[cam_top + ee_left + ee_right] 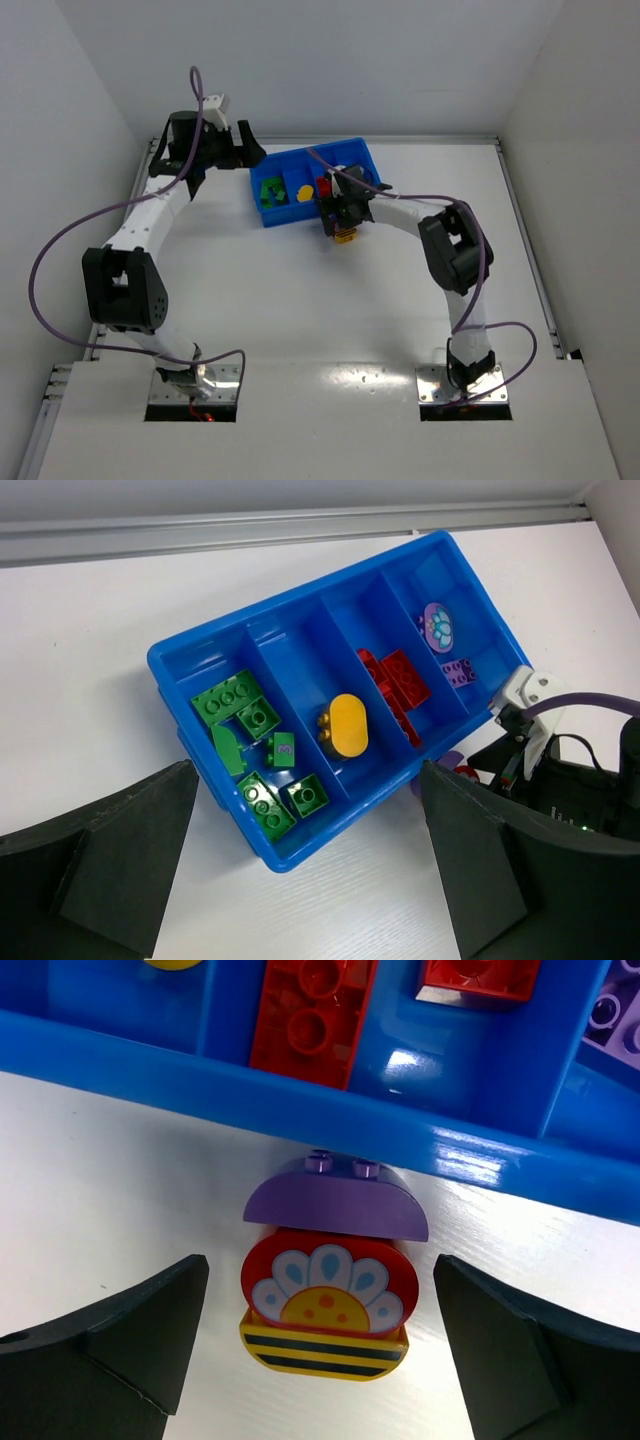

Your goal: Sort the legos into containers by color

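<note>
The blue tray [318,183] lies at the back middle of the table. In the left wrist view its compartments [354,818] hold, from left to right, several green legos [250,720], a yellow one [348,725], red ones [400,680] and purple ones [438,628]. Three legos sit together on the table against the tray's near wall [150,1060]: a purple one [335,1205], a red flower one [330,1285] and a yellow striped one [322,1352]. My right gripper [320,1290] is open, its fingers either side of the three and apart from them. My left gripper [308,780] hangs open by the tray's green end, holding nothing.
White walls close in the table on the left, back and right. A raised rail [300,525] runs along the back edge behind the tray. Purple cables [60,240] loop off both arms. The right arm's wrist [570,780] sits close to the tray's purple end.
</note>
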You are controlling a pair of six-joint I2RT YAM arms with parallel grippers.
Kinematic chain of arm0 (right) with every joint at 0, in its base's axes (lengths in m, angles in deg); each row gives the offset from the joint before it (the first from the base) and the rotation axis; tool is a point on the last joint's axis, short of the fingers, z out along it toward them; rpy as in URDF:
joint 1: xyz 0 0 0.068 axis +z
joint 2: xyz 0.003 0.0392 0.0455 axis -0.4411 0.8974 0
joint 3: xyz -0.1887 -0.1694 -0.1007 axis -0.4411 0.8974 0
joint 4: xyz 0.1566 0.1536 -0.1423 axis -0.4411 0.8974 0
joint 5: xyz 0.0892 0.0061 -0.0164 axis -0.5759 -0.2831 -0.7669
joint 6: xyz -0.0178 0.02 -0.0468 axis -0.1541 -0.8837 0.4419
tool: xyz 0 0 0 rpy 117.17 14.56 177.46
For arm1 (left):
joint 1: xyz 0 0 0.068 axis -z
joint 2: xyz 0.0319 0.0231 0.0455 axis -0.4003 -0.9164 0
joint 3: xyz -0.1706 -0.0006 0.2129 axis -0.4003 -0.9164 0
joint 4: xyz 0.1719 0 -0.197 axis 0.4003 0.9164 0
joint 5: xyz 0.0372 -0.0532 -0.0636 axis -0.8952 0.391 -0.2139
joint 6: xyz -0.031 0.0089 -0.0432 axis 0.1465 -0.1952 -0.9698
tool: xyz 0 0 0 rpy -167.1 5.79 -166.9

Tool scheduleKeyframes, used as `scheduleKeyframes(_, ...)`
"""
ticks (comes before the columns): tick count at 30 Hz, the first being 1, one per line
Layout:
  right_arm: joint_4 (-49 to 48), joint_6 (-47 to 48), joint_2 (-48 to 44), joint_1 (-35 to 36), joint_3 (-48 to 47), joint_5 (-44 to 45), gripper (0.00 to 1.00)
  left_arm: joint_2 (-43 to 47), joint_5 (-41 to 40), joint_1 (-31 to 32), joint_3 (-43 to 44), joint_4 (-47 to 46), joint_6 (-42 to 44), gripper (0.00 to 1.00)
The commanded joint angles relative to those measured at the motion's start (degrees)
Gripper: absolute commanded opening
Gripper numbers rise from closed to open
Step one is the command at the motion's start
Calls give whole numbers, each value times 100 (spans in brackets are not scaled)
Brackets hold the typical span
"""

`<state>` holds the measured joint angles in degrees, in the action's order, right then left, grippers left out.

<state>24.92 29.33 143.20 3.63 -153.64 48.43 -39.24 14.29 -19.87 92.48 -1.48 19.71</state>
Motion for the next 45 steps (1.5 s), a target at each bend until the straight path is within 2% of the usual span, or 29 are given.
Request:
scheduleKeyframes(1, -126, -109, 87, -36, -223, 86, 94, -61, 8, -47, 79, -184, -94, 100)
scheduleKeyframes(3, -178, -109, 210, -36, -223, 86, 91, -61, 8, -47, 79, -184, -94, 100)
scheduleKeyframes(6, -179, -162, 263, -36, -275, 86, 76, -123, 8, -47, 79, -184, -94, 100)
scheduleKeyframes(7, -179, -162, 263, -36, -276, 86, 70, -123, 8, -47, 79, -184, -94, 100)
scheduleKeyframes(8, -179, -162, 263, -36, -276, 86, 59, -123, 8, -47, 131, -184, -94, 100)
scheduleKeyframes(11, -241, -101, 184, -36, -215, 24, 40, -175, 8, -47, 132, -236, -94, 100)
scheduleKeyframes(14, -293, 22, -78, -36, -14, 24, 29, -176, 192, -47, 132, -237, -41, 100)
scheduleKeyframes(16, -345, 136, -307, -36, 136, -90, 28, -176, 455, 5, 1, -237, 37, 100)
scheduleKeyframes(17, -407, 233, -448, -36, 329, -142, 24, -89, 604, 57, -61, -237, 169, 100)
scheduleKeyframes(21, -837, 715, -1501, -36, 1111, -861, 21, 229, 2033, 58, -640, -404, 258, 100)
scheduleKeyframes(24, -1312, 1207, -2486, -36, 1797, -1432, 19, 281, 2974, 58, -1001, -404, -136, 100)
scheduleKeyframes(26, -1566, 1471, -3082, -88, 2183, -1810, 19, 281, 3206, 58, -1229, -465, -199, 100)
scheduleKeyframes(30, -2006, 2096, -3795, -89, 2720, -2488, 19, 221, 3444, 180, -1161, -273, -251, 97)
scheduleKeyframes(33, -2139, 2482, -3930, -89, 2862, -2797, 19, 158, 3444, 426, -1055, -272, -305, 96)
scheduleKeyframes(37, -2139, 2694, -3930, 16, 2862, -2797, 19, 211, 3392, 752, -923, -202, -243, 96)
scheduleKeyframes(45, -2191, 3011, -3561, 131, 2484, -1954, 17, 387, 3225, 1182, -914, 27, -138, 96)
